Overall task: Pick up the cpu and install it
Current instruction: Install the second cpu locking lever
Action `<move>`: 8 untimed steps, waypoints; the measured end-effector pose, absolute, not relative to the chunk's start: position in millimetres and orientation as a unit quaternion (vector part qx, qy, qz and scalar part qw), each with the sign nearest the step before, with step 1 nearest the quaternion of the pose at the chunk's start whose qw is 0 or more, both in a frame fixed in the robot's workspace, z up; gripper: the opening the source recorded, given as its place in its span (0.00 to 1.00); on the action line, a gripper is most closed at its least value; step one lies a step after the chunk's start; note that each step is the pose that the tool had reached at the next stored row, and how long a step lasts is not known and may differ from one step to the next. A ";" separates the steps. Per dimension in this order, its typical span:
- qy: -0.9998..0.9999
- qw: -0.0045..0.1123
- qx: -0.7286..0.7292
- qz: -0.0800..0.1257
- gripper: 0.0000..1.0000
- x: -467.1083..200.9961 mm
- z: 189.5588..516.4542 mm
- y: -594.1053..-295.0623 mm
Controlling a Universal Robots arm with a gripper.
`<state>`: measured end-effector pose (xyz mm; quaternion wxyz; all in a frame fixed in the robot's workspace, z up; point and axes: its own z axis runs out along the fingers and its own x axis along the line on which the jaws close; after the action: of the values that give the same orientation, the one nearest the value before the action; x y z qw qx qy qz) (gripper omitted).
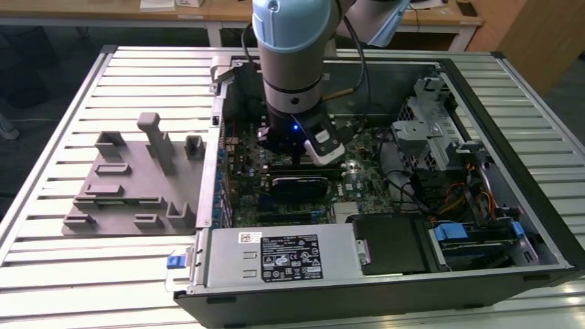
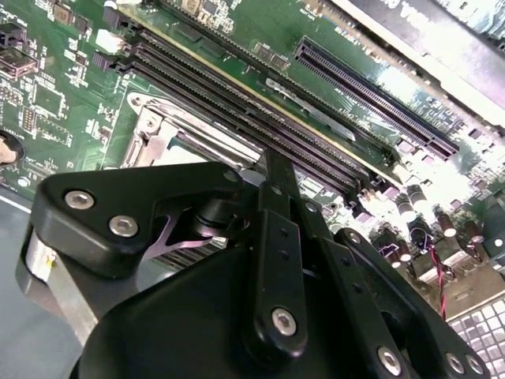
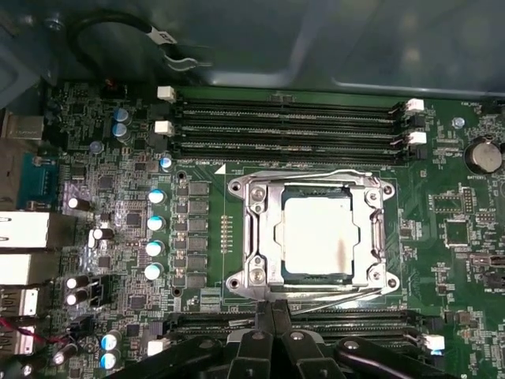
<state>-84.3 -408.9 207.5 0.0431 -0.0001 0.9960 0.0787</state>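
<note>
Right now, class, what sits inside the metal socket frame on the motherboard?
The cpu lies flat inside the metal socket frame, its silver top showing through the frame's opening. The chip's edges and the contacts underneath are covered.

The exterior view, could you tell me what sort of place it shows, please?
Probably a robotics lab or test bench: an open computer case lies on a slatted metal table, a grey plastic tray beside it, wooden desks behind.
</note>
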 end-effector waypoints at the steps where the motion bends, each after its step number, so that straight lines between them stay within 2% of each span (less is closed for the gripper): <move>1: 0.996 0.043 0.000 0.079 0.11 -84.3 207.5 -409.0; 4: 0.996 0.041 0.000 0.081 0.11 -84.3 207.1 -410.1; 8: 0.996 0.026 0.002 0.087 0.11 -84.3 205.6 -411.8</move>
<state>-84.3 -411.8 205.6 0.0263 0.0016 0.9959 0.0867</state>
